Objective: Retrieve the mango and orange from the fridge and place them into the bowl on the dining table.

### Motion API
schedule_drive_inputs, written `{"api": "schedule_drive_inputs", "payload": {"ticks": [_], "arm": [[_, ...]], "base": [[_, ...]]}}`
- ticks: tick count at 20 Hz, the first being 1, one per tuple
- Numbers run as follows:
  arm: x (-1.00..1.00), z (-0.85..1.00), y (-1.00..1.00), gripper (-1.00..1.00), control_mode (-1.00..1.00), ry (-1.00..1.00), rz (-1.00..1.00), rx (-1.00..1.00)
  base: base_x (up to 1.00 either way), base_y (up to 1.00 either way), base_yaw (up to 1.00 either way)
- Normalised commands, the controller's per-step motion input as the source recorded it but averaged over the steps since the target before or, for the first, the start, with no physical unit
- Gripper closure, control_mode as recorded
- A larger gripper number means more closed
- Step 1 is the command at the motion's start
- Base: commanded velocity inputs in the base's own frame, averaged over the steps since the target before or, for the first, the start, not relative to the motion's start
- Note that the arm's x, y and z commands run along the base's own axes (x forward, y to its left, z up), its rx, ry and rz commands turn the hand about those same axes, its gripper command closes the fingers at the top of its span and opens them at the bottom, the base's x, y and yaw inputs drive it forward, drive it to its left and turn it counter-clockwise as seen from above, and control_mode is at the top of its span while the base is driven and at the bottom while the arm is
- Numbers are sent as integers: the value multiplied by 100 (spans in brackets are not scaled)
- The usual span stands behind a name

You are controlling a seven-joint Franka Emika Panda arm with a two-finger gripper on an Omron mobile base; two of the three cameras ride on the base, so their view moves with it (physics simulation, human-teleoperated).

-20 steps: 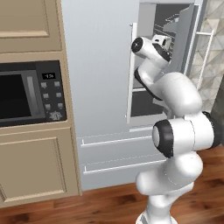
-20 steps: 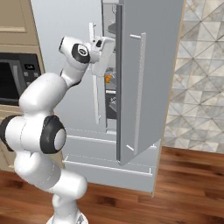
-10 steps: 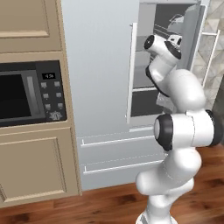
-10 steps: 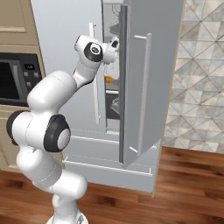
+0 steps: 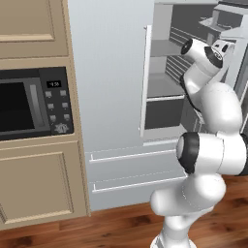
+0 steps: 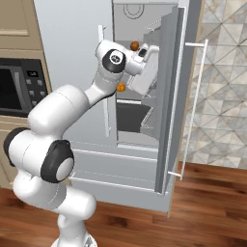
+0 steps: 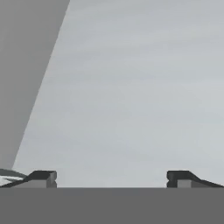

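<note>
- Now the fridge (image 5: 121,72) stands with its right door swung wide, the grey shelves bare to the room; my arm, which a second ago was already at the opening, has moved right, pushing the door wider.
- In the left base view my wrist has moved right at about the level of the upper shelves, and the elbow looks much the same behind it.
- In the right base view my hand has moved right along with the opening door to a spot in front of the compartment, between two small fruits there.
- My gripper (image 7: 111,177) stands released, fingers spread wide, nothing between them; the hand view faces a plain grey inner wall close ahead.
- One small round orange-toned fruit (image 6: 135,46) sits on an upper shelf, just above my hand; I judge it the orange, though it reads rather dark.
- A second, brighter fruit (image 6: 120,87) shows just below my forearm, on a lower shelf; which is the mango I cannot tell for certain at this size.
- Neither fruit is touched yet. I judge this the door-opening before the first pick, the carry to the bowl on the dining table all still ahead.
</note>
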Motion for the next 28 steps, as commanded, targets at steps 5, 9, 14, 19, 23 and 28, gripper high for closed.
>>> {"api": "schedule_drive_inputs", "payload": {"ticks": [5,9,14,19,23,28], "arm": [[-35,52,52,-100,-100,-16,0,-8],[-1,57,92,-100,-100,-19,-4,-1],[-5,45,87,-100,-100,-20,-6,8],[-13,11,77,-100,-100,-26,-4,29],[-17,-1,71,-100,-100,-31,-1,46],[-20,-13,70,-100,-100,-32,0,47]], "base": [[0,0,0],[0,0,0],[0,0,0],[0,0,0],[0,0,0],[0,0,0]]}}
